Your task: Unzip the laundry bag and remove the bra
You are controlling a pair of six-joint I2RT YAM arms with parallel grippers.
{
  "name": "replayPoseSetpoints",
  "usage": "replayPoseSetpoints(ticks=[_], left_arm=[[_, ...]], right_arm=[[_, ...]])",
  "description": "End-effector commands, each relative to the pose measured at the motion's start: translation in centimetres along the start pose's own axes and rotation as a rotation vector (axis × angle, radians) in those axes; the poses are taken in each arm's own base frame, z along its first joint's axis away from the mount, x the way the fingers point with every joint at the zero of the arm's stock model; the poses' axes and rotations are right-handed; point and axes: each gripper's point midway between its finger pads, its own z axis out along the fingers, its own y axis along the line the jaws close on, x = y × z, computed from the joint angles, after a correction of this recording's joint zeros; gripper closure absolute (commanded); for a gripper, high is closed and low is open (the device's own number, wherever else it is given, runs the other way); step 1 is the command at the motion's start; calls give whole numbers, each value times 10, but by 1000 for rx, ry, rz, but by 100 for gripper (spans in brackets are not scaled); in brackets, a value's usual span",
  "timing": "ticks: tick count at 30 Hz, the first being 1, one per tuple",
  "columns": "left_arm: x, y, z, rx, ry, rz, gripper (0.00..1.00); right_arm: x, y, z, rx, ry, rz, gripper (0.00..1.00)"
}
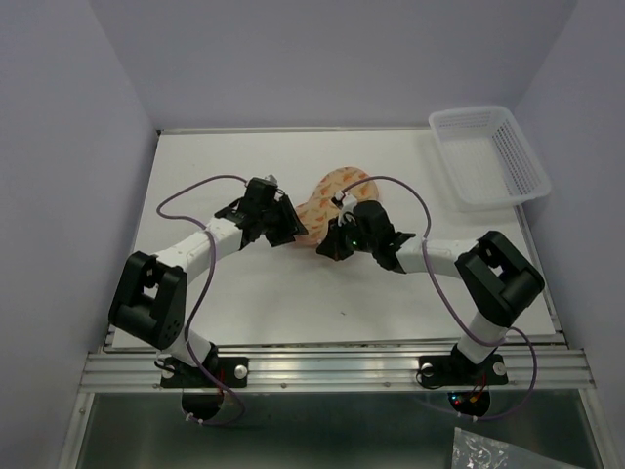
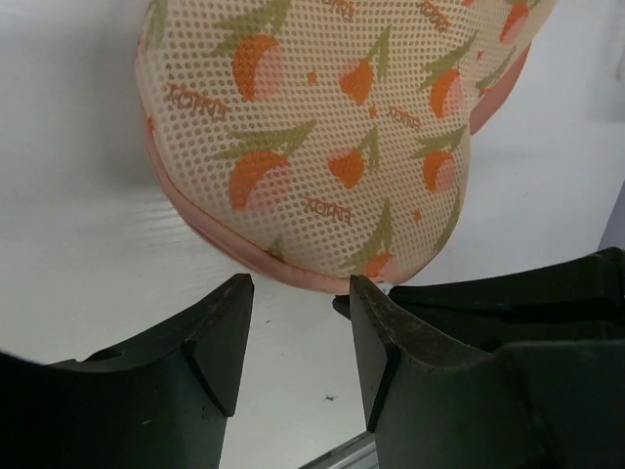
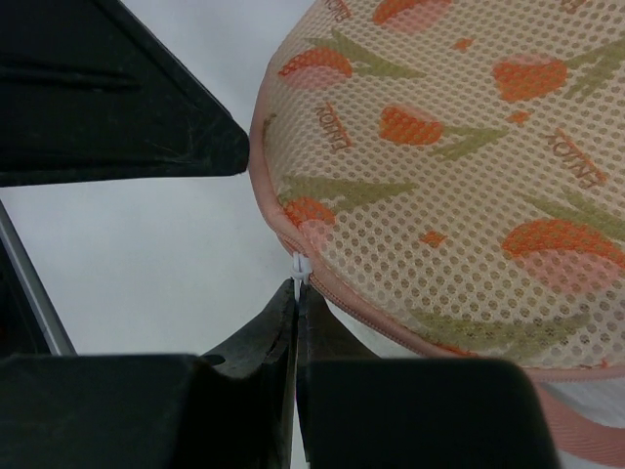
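The laundry bag (image 1: 330, 200) lies near the middle of the white table (image 1: 244, 288). We note a peanut outline with its long axis running from about 1 o'clock to 7 o'clock. The far lobe points toward 1 and the near lobe toward 7. It is cream mesh with an orange flower print and green stems, and pink edging (image 2: 293, 278) runs round the rim. We cannot tell what sits inside the mesh.

The left gripper (image 1: 291, 227) is at the bag's 9 o'clock side, by the near lobe. In its wrist view the fingers (image 2: 220, 337) stand apart with bare table between them. The bag's pink-edged curve lies just beyond the tips, and none of it is between them. We cannot tell whether a tip touches the edging.

The right gripper (image 1: 330, 244) is at the 6 o'clock end of the near lobe. In its wrist view the fingers (image 3: 244, 391) are pressed together and clamped on the small white zip pull (image 3: 301, 269) at the bag's edge. From the pull, the zip line runs toward 4 o'clock in that view along the edging and looks closed.

The white lattice basket (image 1: 532, 166) sits at the table's 1 to 2 o'clock corner, well apart from the bag.
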Motion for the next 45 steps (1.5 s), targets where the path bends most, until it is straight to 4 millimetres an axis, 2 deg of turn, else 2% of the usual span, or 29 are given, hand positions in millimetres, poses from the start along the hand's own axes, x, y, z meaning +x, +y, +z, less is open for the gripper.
replayPoseSetpoints(ticks=[1, 6, 10, 16, 18, 19, 20, 26, 30, 33, 37, 45], left_arm=[[0, 0, 1, -8, -65, -203, 44], [10, 2, 9, -6, -42, -297, 44], [17, 3, 18, 3, -21, -343, 44], [14, -2, 34, 19, 1, -356, 47], [12, -5, 38, 27, 4, -360, 65], [14, -5, 41, 30, 17, -357, 77], [13, -6, 42, 29, 19, -358, 100], [2, 0, 38, -8, -28, -329, 100], [-19, 10, 27, -46, -105, -285, 100], [-40, 18, 19, -62, -147, -242, 100], [-61, 29, 11, -64, -171, -181, 100], [-90, 43, 4, -26, -157, -13, 100]], right_arm=[[-22, 21, 4, -20, -98, -9, 99], [-19, 34, 8, -38, -97, -30, 99], [-13, 36, 12, -44, -78, -42, 99], [-6, 44, 15, -69, -59, -48, 99], [-7, 44, 15, -70, -62, -52, 99], [-6, 44, 15, -71, -60, -54, 99], [-7, 45, 14, -74, -60, -57, 99], [-2, 34, 9, -11, -44, -78, 99], [7, 21, 4, 61, -2, -89, 99], [10, 20, -1, 57, 15, -74, 99], [7, 15, -9, 49, 12, -77, 99], [-7, -21, -20, 18, 18, -56, 99]])
